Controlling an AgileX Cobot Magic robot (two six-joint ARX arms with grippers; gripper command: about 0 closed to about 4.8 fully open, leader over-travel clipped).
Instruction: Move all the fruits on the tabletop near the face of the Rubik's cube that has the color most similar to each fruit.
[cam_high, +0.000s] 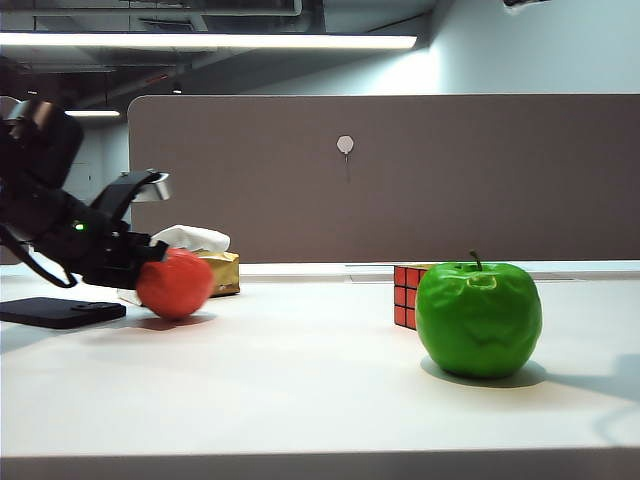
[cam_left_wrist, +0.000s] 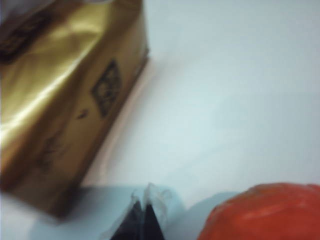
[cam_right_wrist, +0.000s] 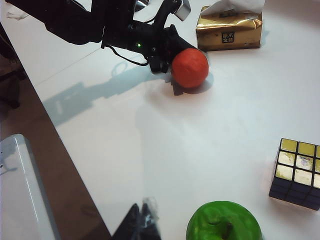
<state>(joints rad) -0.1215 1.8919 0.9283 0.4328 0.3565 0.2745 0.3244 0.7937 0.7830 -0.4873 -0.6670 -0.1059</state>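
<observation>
Left gripper (cam_right_wrist: 175, 70) closed on red-orange fruit (cam_right_wrist: 190, 68), low over tabletop (cam_high: 300, 380). Right gripper (cam_right_wrist: 142, 220): fingers together, empty, green apple (cam_right_wrist: 224, 223) just beside. Step: transport. Next: carry fruit to Rubik's cube (cam_high: 405, 296) red face.

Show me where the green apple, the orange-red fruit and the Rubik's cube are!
Green apple (cam_high: 478, 320): exterior view, middle of its front skin.
Orange-red fruit (cam_right_wrist: 190, 68): right wrist view, middle of its top, at the left pincer.
Rubik's cube (cam_right_wrist: 296, 169): right wrist view, middle of its yellow top face.
</observation>
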